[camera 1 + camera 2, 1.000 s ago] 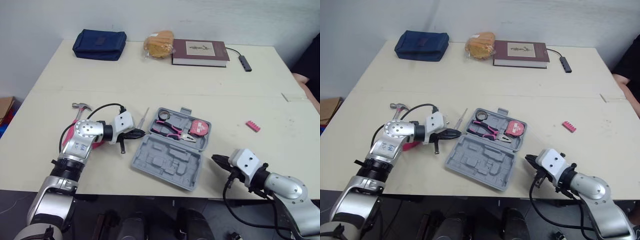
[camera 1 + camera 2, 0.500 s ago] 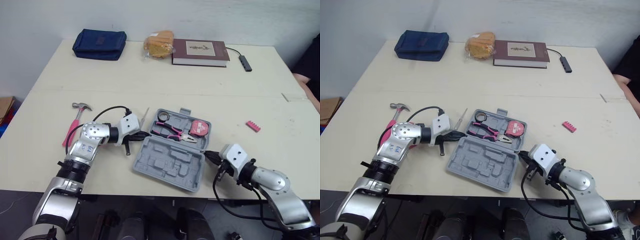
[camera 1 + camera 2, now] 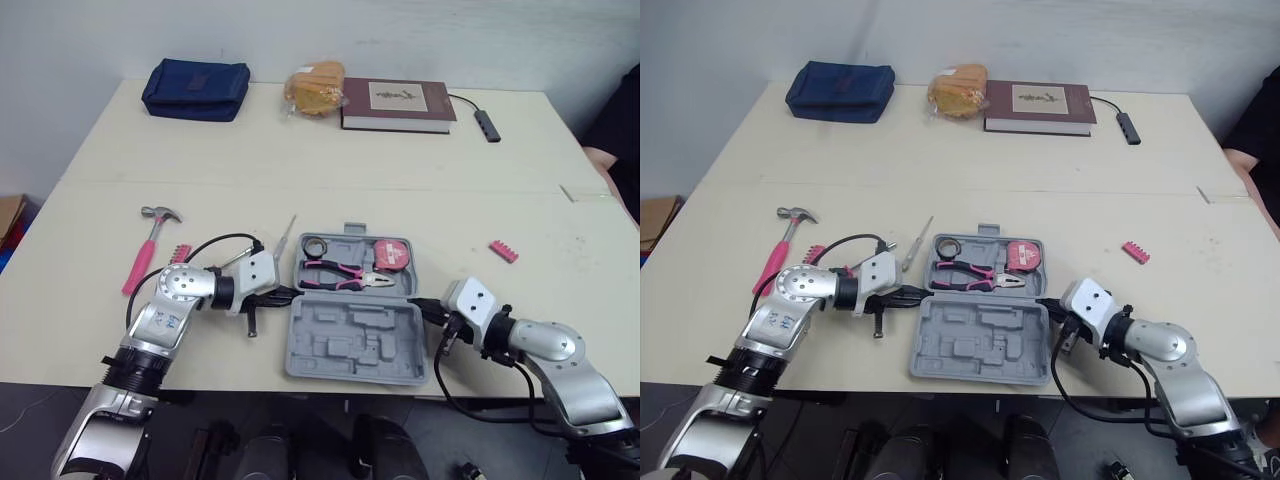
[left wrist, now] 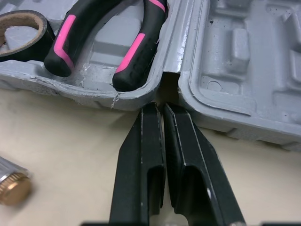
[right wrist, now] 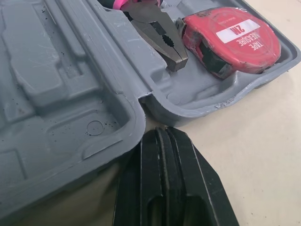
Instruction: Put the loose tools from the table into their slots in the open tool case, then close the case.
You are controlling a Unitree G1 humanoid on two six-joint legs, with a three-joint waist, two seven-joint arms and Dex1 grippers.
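Cream worktop (image 3: pixel 300 150) carries the open grey tool case (image 3: pixel 350 335) near its front edge, with pliers (image 3: pixel 338 274) and tape measure (image 3: pixel 391 255) seated inside. The left tool (image 3: pixel 285 294), clenched empty, meets the hinge's left end; the right tool (image 3: pixel 420 305), likewise clenched, is at its right end. A hammer (image 3: pixel 148 248) and screwdriver (image 3: pixel 287 236) lie loose to the left.

Open grey tool case (image 3: pixel 350 345), pink hammer (image 3: pixel 143 252) apart

Hammer (image 3: pixel 143 255), screwdriver (image 3: pixel 288 235) L of case (image 3: pixel 350 342); pliers (image 3: pixel 340 272), tape measure (image 3: pixel 390 256) inside; book (image 3: pixel 398 104) behind.
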